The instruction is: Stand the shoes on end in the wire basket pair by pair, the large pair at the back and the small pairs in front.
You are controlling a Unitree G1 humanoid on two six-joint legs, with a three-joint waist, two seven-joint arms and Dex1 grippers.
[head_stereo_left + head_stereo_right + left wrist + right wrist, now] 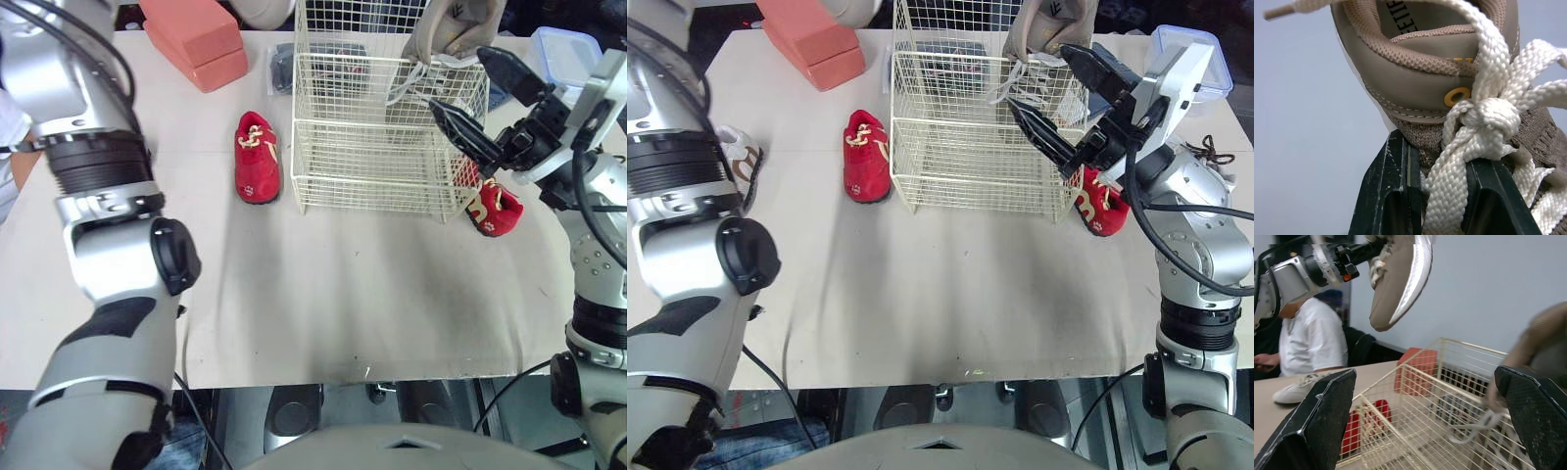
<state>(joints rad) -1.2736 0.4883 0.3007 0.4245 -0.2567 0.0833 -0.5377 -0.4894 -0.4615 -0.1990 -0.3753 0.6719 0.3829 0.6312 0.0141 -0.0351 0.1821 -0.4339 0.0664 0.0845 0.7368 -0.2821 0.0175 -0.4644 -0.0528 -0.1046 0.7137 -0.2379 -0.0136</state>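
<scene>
Right fingers wide apart beside wire basket

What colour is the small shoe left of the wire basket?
The shoe is red; the left eye view shows it best.

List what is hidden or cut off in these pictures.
Standing tan shoe at the wire basket back: top cut by head view's edge.
Red shoe beside basket: partly behind right gripper.
Dark item behind basket: mostly behind wires, unidentifiable.
White shoe: left arm covers most.
</scene>
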